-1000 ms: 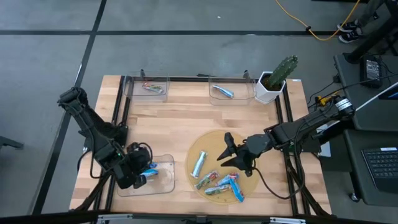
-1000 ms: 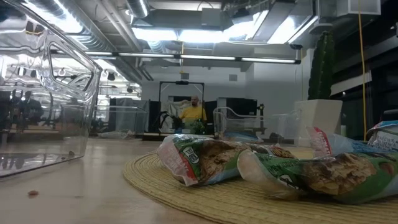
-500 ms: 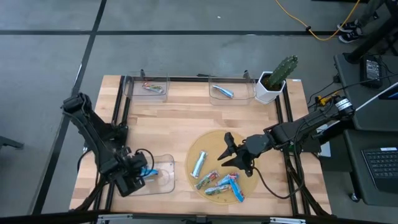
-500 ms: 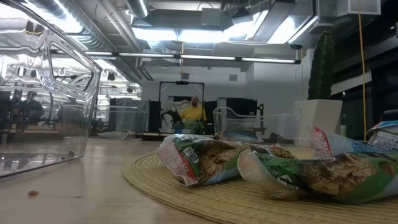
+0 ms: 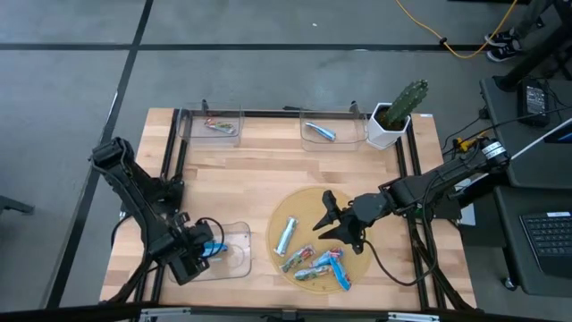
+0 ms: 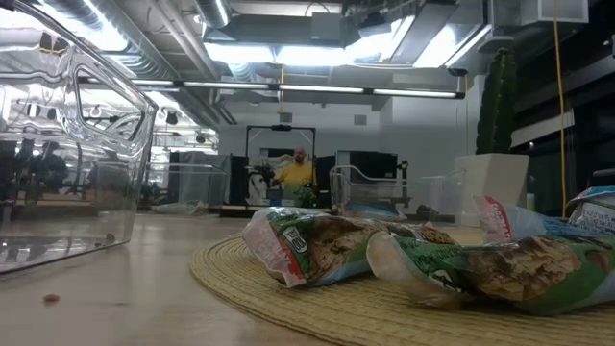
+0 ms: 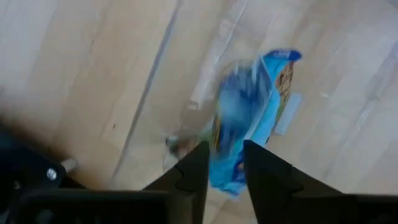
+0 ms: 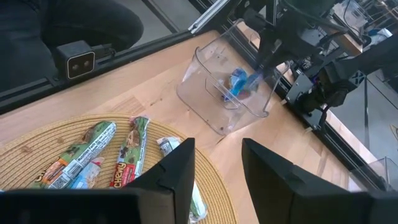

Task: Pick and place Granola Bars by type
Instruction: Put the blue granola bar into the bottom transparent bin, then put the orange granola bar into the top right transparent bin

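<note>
Releasing a blue bar (image 7: 249,118) from between opening fingers, the left gripper (image 5: 207,251) poised just inside the near clear tray (image 5: 234,259) — evidently the bin for blue wrappers, with the bar carried in for deposit and just being let go. Seen from the right wrist view too: blue bar (image 8: 239,82) inside the tray's walls with the dark gripper at its rim. Whether the bar touches the tray floor: cannot tell.

Directly ahead of the right gripper (image 5: 327,220), jaws spread apart and holding nothing, hovering above the round woven mat (image 5: 304,204) — apparently waiting at the supply pile for its turn. Beside and beyond those open fingers: a silver bar (image 5: 285,235), a green/red bar (image 5: 296,260), and a cluster of blue and multicoloured bars (image 5: 329,265) lying unsorted on the mat.

Well away from both grippers, along the far edge: two more clear trays, one with a multicoloured bar (image 5: 220,127), one with a silver bar (image 5: 319,131) — one type per tray, so the sort is started but largely undone. Potted cactus (image 5: 398,112) at the far corner, clear of the work.
</note>
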You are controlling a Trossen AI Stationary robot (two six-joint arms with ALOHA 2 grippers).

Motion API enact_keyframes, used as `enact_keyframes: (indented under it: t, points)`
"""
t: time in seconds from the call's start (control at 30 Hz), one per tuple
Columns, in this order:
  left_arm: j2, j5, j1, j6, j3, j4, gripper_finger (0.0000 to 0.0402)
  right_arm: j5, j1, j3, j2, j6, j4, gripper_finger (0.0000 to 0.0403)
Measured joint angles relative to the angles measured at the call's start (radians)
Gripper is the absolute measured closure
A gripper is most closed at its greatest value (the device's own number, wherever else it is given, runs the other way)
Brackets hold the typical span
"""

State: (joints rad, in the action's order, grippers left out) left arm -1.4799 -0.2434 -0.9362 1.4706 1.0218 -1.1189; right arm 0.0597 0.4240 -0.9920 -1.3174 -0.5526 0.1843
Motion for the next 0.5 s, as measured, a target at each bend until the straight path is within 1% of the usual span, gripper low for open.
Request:
enact_keyframes:
  t: [0.1, 0.3, 0.4, 0.5]
  points:
    - [0.009, 0.040, 0.000, -0.003, 0.000, 0.000, 0.0279, 0.000, 0.000, 0.000, 0.000, 0.000, 0.000, 0.0268]
    - [0.052, 0.047, 0.000, 0.009, 0.000, 0.001, 0.0223, 0.000, 0.000, 0.000, 0.000, -0.001, 0.003, 0.0268]
    - [0.078, 0.022, 0.000, 0.017, 0.000, 0.001, 0.0207, 0.000, 0.000, 0.000, 0.000, 0.000, 0.015, 0.0268]
    - [0.091, -0.035, -0.001, 0.016, 0.000, 0.020, 0.0202, 0.000, 0.000, 0.000, 0.000, 0.006, 0.047, 0.0268]
